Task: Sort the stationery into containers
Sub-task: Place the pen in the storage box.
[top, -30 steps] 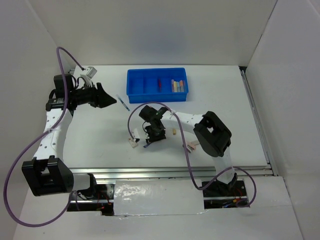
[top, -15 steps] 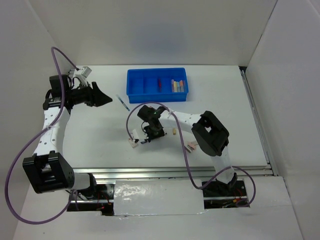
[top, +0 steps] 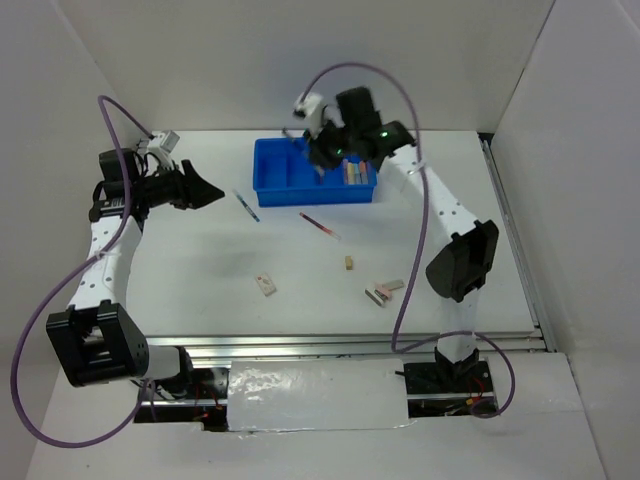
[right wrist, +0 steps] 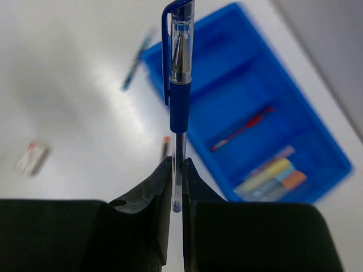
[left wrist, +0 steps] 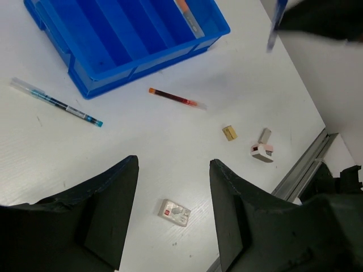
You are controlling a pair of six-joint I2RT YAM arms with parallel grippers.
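- Your right gripper (right wrist: pixel 177 164), clamped on a clear-barrelled blue plastic pen (right wrist: pixel 180 96), hovers over the bright blue divided plastic tray (top: pixel 290 196) at the scene's far side.
- Align it with the thin red pen (right wrist: pixel 244 129)'s compartment, lower, then release.

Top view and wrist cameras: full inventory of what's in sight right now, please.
Table: one, white, beneath everything.
Tray: one, blue, far centre.
Markers: about four, pink, yellow, light blue, orange, tray's right-end compartment.
Red pen in tray: one, red, compartment beside markers.
Clear blue pen: one, loose, left of tray.
Loose red pen: one, red, in front of tray.
Erasers: three, whitish, one near centre, two close together further right.
Tan piece: one, between the erasers.
Held blue pen: one, blue, above tray.
Left gripper: one, black, open, empty, left of tray.
Right gripper: one, black, shut on held blue pen.
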